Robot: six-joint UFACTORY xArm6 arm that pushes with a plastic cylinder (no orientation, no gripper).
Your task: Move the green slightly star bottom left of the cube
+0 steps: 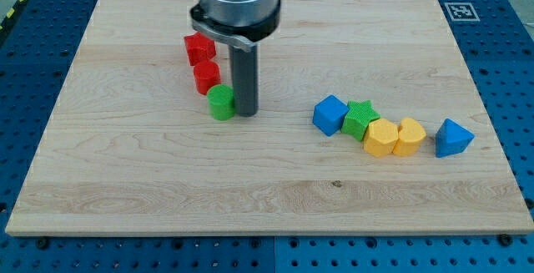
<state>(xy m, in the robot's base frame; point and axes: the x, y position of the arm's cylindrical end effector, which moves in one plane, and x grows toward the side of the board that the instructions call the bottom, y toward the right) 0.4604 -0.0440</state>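
Note:
The green star (360,118) lies at the view's right of centre, touching the right side of the blue cube (330,114) and the yellow block (381,138) at its lower right. My tip (245,111) rests on the board far to the left of the star, just right of a green round block (221,103).
Two red blocks (199,48) (206,77) stand in a line above the green round block. A second yellow block (410,136) and a blue triangular block (452,138) continue the row right of the star. The wooden board (125,181) sits on a blue perforated table.

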